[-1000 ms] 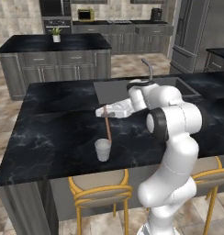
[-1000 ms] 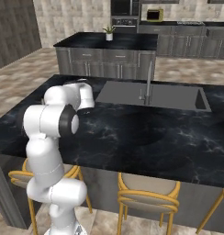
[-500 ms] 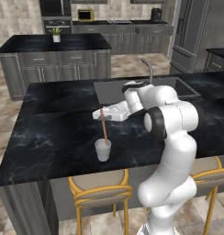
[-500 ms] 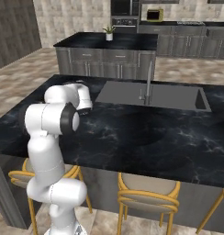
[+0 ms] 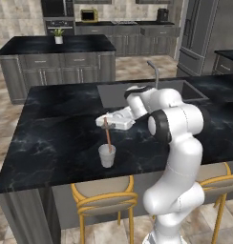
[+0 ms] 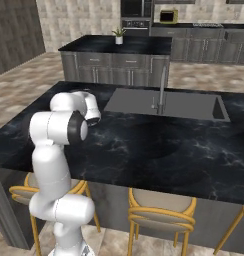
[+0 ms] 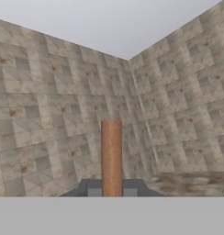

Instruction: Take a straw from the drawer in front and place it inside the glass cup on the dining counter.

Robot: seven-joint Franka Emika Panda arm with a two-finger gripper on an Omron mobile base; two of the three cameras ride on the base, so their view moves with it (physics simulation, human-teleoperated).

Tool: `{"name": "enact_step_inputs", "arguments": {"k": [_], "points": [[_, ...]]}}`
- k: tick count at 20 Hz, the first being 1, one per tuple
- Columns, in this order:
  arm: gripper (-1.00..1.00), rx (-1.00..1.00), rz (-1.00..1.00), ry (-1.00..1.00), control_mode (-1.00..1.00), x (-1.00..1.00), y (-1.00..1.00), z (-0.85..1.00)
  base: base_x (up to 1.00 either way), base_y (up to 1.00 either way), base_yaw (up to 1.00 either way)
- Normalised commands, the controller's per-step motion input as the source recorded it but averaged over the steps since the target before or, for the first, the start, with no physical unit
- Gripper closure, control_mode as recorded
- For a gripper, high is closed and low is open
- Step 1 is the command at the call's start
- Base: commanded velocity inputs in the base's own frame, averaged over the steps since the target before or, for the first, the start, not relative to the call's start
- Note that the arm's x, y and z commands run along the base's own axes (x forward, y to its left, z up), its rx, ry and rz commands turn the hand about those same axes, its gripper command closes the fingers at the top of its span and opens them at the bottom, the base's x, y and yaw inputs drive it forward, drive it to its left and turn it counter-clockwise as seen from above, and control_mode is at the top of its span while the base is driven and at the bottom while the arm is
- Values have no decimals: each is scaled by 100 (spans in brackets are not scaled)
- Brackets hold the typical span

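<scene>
- Straw (image 5: 108, 138): thin orange-brown stick, near upright, upper end pinched in the pincer (image 5: 105, 120), lower end only at the mouth of the glass cup (image 5: 107, 156).
- In the hand view the straw (image 7: 111, 158) rises straight up between the two dark finger tips (image 7: 94, 189), tight against both.
- Pincer: closed narrow on the straw, holding it by the top. The hand lies roughly level, reaching out leftward from the white arm (image 5: 173, 128).
- Glass cup: directly below the pincer, upright, a small whitish tumbler standing on the dining counter (image 5: 56, 143), near its front edge.
- Judgement on progress: fetching is finished, since the straw is out of the drawer and at the counter. Insertion is not yet done, with the straw still being lined up with the cup.
- Left to do, as I judge: line the straw up over the cup and lower it in, let go so it leans on the rim, then lift the hand away without dragging the straw out or tipping the cup.
- Risk: the straw is tall against the cup, so on release it may lean hard and could topple a light tumbler.
- Further out from the pincer: sink (image 5: 152, 93) and tap (image 5: 154, 72) behind it, yellow stools (image 5: 101, 202) below the counter edge, a second dark-topped island (image 5: 56, 45) far behind.
- In the right base view the arm (image 6: 59, 130) stands at the counter's near side.
</scene>
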Motion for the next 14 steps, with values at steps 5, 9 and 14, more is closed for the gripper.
{"name": "enact_step_inputs", "arguments": {"k": [5,9,14], "points": [[100,1,3,0,-100,26,8,-17,0,0,0],[100,3,4,-1,-100,38,11,-10,0,0,0],[100,2,4,-1,-100,37,9,-3,0,0,0]]}}
